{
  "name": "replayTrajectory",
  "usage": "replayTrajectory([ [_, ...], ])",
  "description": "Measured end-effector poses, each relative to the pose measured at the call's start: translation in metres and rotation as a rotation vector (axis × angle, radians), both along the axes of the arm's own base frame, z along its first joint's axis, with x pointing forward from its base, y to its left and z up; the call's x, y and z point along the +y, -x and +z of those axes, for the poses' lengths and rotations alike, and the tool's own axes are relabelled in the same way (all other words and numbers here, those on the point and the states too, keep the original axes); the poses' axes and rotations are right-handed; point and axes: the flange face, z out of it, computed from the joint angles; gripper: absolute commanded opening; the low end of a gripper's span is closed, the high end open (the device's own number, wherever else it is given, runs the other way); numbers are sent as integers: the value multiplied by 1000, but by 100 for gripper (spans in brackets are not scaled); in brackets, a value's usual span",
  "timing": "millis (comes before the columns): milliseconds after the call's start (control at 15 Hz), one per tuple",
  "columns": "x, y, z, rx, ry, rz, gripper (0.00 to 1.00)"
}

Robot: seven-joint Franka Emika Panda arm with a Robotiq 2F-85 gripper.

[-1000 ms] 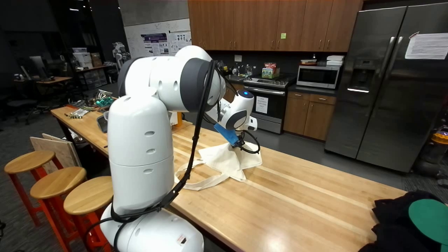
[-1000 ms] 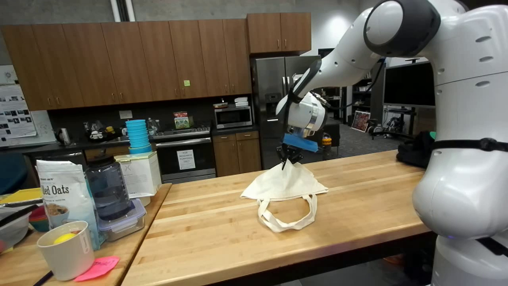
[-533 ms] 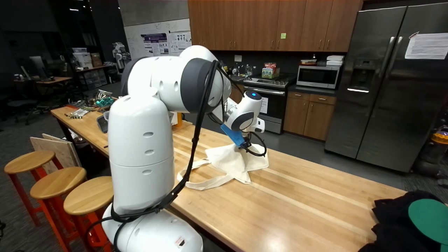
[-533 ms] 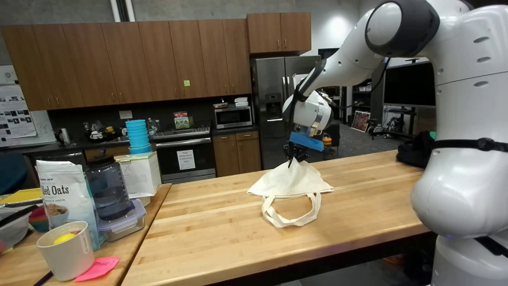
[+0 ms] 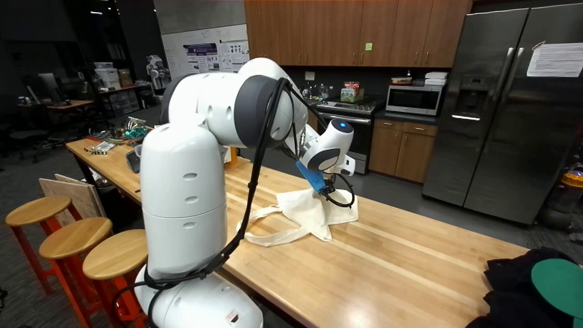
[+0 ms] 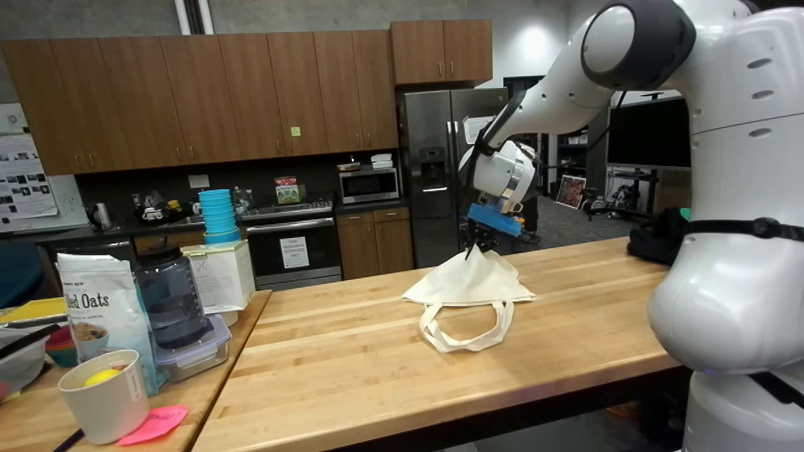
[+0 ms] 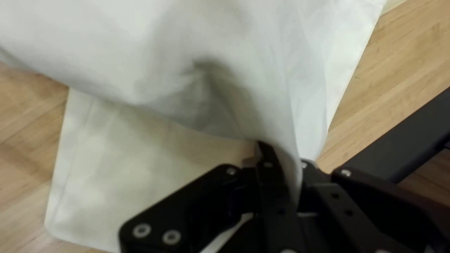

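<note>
A cream cloth tote bag lies on the wooden table, with its middle pulled up into a peak. My gripper is shut on that raised fold, pointing down at the table. In the wrist view the cloth runs up between the black fingers of the gripper, and part of it covers their tips. The bag's lower edges still rest on the tabletop. Its two straps are spread in loops on the wood, on the side nearer the robot's base.
The long wooden table carries a black and green item at one end. On an adjoining table stand an oats bag, a dark jar, a white box, a lidded container and a cup. Stools line one side.
In both exterior views my gripper and the bag have slid to the right along the table, the straps trailing with it. The grip on the cloth stays the same.
</note>
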Motion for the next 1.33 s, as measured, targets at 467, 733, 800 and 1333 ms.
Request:
replayTrajectory([
  [467, -28, -5, 8, -7, -46, -80, 1],
  [733, -48, -8, 15, -8, -80, -128, 1],
  [800, -53, -8, 17, -9, -89, -140, 1],
  [1333, -81, -12, 29, -15, -147, -207, 1],
])
